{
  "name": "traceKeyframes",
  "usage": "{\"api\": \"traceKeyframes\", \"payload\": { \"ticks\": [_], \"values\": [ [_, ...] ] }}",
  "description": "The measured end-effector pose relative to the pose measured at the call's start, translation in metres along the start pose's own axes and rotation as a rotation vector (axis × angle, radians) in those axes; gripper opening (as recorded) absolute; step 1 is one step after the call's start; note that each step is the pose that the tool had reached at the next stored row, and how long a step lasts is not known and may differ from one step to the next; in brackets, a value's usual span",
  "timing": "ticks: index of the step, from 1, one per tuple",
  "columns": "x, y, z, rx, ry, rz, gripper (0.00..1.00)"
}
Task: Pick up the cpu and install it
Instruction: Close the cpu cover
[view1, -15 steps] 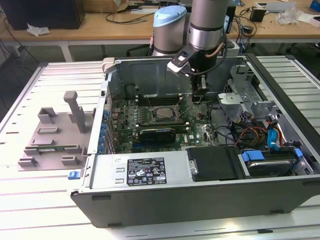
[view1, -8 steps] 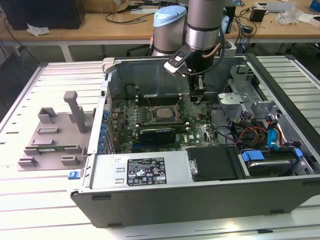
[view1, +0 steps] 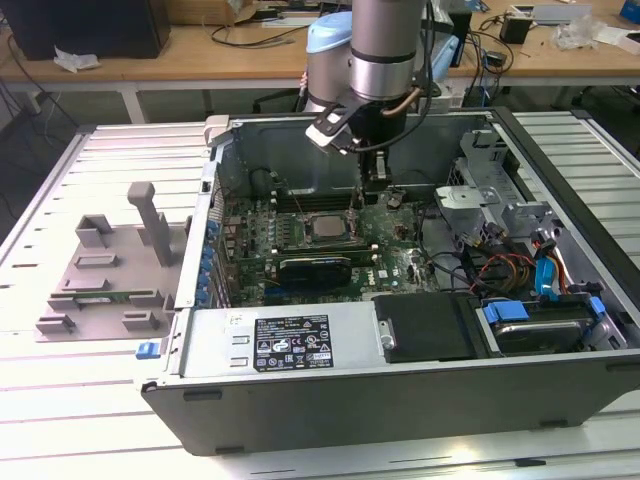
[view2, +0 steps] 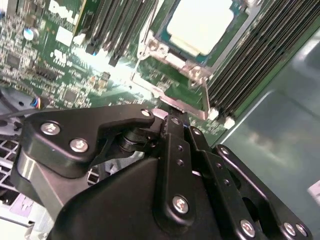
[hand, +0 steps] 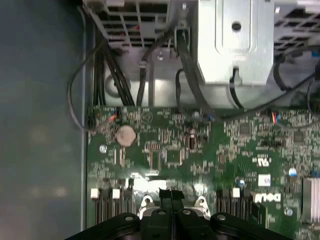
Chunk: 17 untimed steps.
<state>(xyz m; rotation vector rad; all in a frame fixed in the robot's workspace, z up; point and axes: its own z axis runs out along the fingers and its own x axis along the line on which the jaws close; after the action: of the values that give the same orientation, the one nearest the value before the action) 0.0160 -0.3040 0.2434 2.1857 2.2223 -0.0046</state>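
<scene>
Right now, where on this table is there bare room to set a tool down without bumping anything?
Bare slats of the table lie on the exterior view's left, between the grey fixture and the near edge, and beyond the fixture. Inside the case it is crowded: the gripper hangs beside the cpu, and cables fill the exterior view's right.

Silvery-topped cpu (view2: 202, 25) lies flat inside metal socket frame (view2: 197, 75). Black gripper (view2: 169, 116), fingers pressed together, has tips at socket frame's outer edge; contact uncertain. Long black memory slots (view2: 260, 65) run along one side of socket frame, with a similar bank on the opposite side. Green motherboard (view2: 65, 75) with small chips spreads around socket frame. Grey case wall (view2: 270, 140) lies past the slots, farther from socket frame.
</scene>
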Motion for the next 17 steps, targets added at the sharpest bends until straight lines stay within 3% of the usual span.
{"api": "traceKeyframes", "payload": {
  "ticks": [6, 15, 17],
  "values": [
    [0.0004, -0.014, -0.0002, -0.0024, 0.0001, 0.0, 0.11],
    [0.0004, -0.0149, -0.0002, -0.0024, 0.0, 0.0, 0.11],
    [0.0004, -0.015, 0.0019, 0.0098, 0.0003, 0.0, 0.11]
  ]
}}
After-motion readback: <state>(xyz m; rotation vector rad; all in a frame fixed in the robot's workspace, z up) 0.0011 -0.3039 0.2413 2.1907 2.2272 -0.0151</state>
